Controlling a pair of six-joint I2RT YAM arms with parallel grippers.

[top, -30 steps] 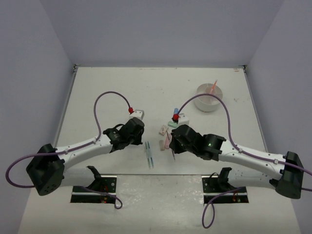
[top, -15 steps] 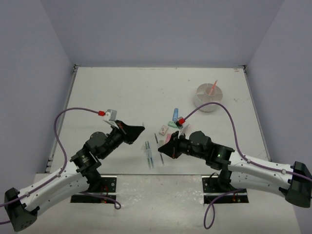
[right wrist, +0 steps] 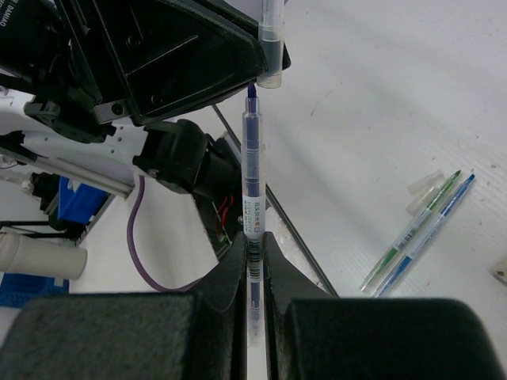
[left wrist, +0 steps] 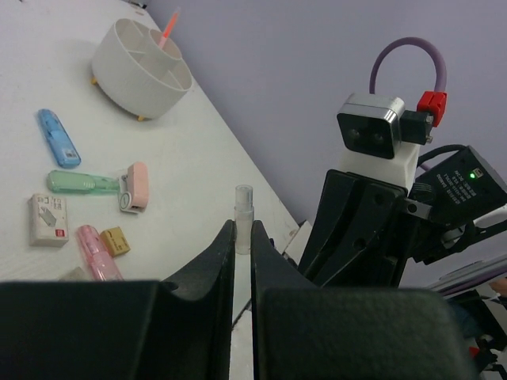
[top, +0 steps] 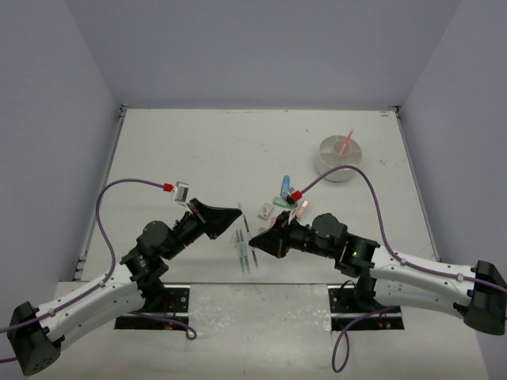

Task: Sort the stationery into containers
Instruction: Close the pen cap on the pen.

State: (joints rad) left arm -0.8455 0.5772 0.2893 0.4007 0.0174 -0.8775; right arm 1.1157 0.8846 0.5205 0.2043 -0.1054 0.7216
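The left claw [left wrist: 242, 237] is pinched almost closed on a clear cap [left wrist: 243, 214], a short see-through plastic tube standing up out of the black fingertips. The right claw [right wrist: 252, 245] is clamped tight on a slim clear pen [right wrist: 252, 182] with a printed label and a dark blue tip. That tip sits just beside the cap's open mouth; whether they touch cannot be told. Both claws meet over the near middle of the table [top: 182, 150].

Just below the claws, two thin pens lie side by side, a green pen [right wrist: 420, 222] and a blue pen [right wrist: 434, 229]. Just beyond the claws is a loose cluster of six small pieces:
- a blue stick [left wrist: 59, 137]
- a green stick [left wrist: 79, 183]
- a rounded pink block [left wrist: 137, 186]
- a white labelled eraser [left wrist: 47, 218]
- a pink stick [left wrist: 97, 252]
- a small tan block [left wrist: 116, 240]

At the far right stands the white tub [left wrist: 131, 79], low, round, smooth plastic, split into wedges around a centre cup. One red pen [left wrist: 167, 28] leans in it.

The table is matte white with a faint ribbed grain, and plain pale lilac walls close in three sides
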